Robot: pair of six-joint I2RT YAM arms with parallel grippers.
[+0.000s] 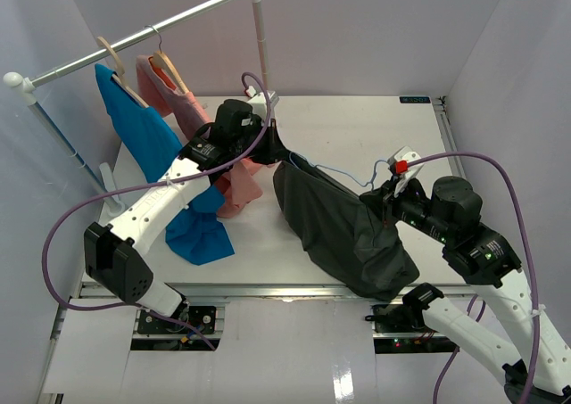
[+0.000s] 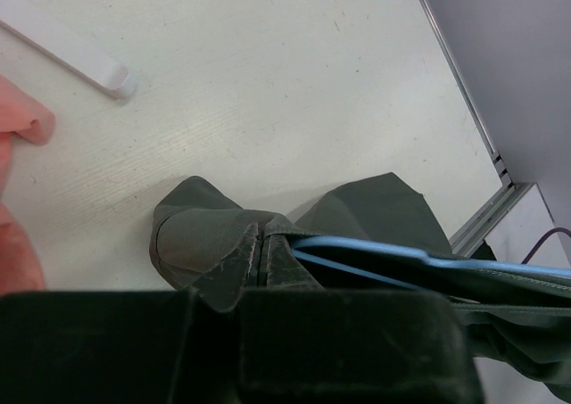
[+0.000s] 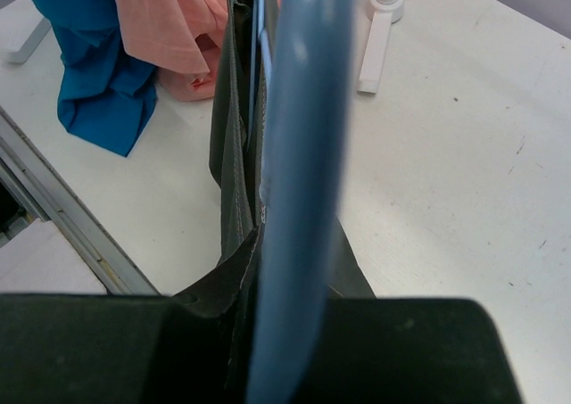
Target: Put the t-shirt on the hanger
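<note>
The dark grey t-shirt [image 1: 343, 226] hangs stretched between my two grippers above the table. The light-blue wire hanger [image 1: 350, 177] runs along its upper edge, mostly in plain sight. My left gripper [image 1: 278, 152] is shut on the shirt's far-left top corner. In the left wrist view the fingers [image 2: 234, 266] pinch a fold of the shirt [image 2: 192, 230], and the hanger [image 2: 393, 254] runs off to the right. My right gripper [image 1: 391, 193] is shut on the shirt's cloth. In the right wrist view the hanger [image 3: 302, 136] fills the middle, with the shirt [image 3: 234, 154] beside it.
A white clothes rail [image 1: 161, 29] stands at the back left. It carries a bright blue garment [image 1: 147, 132] and a salmon-pink garment [image 1: 192, 110] on tan wooden hangers [image 1: 114, 63]. The rail's white foot [image 2: 80, 56] lies on the table. The table's metal edge [image 2: 486, 217] is to the right.
</note>
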